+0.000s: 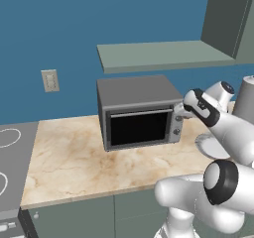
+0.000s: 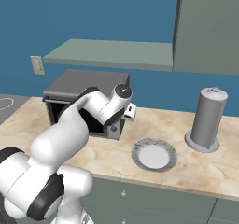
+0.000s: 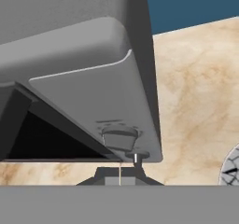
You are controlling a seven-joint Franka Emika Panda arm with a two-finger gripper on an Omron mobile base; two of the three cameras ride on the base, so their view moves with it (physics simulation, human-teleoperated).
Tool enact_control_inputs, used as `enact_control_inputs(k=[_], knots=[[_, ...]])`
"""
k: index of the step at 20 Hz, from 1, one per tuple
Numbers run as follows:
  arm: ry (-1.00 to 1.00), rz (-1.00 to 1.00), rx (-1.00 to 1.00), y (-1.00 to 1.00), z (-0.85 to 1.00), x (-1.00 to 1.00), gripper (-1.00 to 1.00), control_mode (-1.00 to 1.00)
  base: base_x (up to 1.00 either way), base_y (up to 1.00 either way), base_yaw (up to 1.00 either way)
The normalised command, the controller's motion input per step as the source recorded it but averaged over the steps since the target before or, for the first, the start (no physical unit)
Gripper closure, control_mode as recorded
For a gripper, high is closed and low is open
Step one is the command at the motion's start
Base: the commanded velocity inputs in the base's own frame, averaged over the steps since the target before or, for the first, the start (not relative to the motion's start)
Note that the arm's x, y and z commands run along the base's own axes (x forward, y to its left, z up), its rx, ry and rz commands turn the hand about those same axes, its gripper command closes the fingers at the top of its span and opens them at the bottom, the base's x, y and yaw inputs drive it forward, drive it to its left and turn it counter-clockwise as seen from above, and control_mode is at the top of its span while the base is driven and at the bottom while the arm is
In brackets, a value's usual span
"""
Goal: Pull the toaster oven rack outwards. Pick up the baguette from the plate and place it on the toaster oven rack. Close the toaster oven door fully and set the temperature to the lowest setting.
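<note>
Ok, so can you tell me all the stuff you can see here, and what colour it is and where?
toaster oven: one, grey, on the counter by the wall.
toaster oven door: one, black glass, closed on the oven's front.
knobs: a column, small, grey, right of the door.
plate: one, grey, bare, right of the oven.
paper towel roll: one, tall, grey, right of the plate.
counter: one, beige marble.
shelf: one, grey-green, above the oven.
wall socket: one, pale, on the blue wall.
stove: one, grey, far left.
fingers: dark, shut, at a knob.
</note>
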Motion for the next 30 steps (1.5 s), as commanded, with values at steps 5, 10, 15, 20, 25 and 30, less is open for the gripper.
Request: enact_control_inputs(k=[5,10,15,20,25,30], knots=[[-0.01,0.00,0.00,0.00,-0.06,0.00,1.00,-1.00,0.00,0.00,0.00],[-0.03,0.00,0.00,0.00,-0.01,0.00,1.00,-1.00,0.00,0.00,0.00],[-0.03,0.00,-0.02,0.01,0.00,0.00,1.00,-1.00,0.00,0.00,0.00],[-0.03,0.00,-0.03,0.06,0.00,0.00,1.00,-1.00,0.00,0.00,0.00],[-0.03,0.00,-0.04,0.07,-0.01,0.00,1.00,-1.00,0.00,0.00,0.00],[0.00,0.00,-0.03,0.04,-0.01,0.05,1.00,-1.00,0.00,0.00,0.00]])
